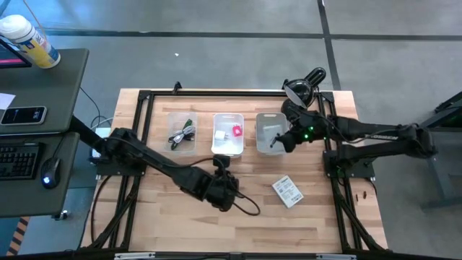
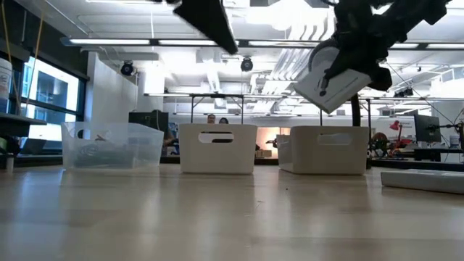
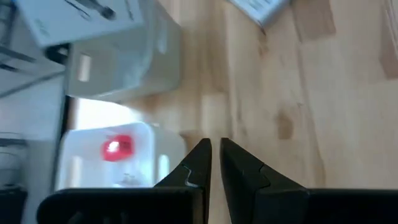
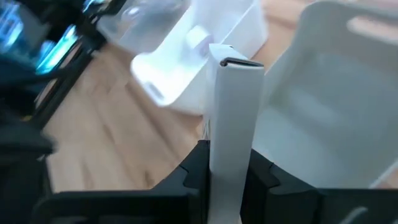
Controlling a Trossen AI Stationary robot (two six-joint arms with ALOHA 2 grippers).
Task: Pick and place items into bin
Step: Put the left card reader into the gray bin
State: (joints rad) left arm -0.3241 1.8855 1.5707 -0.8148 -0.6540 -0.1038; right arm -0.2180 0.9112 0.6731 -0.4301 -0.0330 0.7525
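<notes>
L gripper (image 1: 232,193) high over bare wood, fingers nearly shut, empty | 2nd white packet (image 1: 287,191) flat on table, just R of it | R gripper (image 4: 227,168) clamps flat white card (image 4: 233,118) edge-up over right bin (image 1: 271,133) | risk: thin slick card tilts, catches rigid plastic rim, drops outside | mid bin (image 1: 228,134): pink piece (image 1: 237,131), white cube (image 1: 219,135).

A wooden table (image 1: 180,224) stands on a grey floor (image 1: 216,50). Beside it is a dark desk (image 1: 43,130) with a keyboard (image 1: 18,159), a mouse (image 1: 49,173) and a spray can (image 1: 29,42). Ceiling lights (image 2: 290,14) and a window (image 2: 54,90) brighten the room.
</notes>
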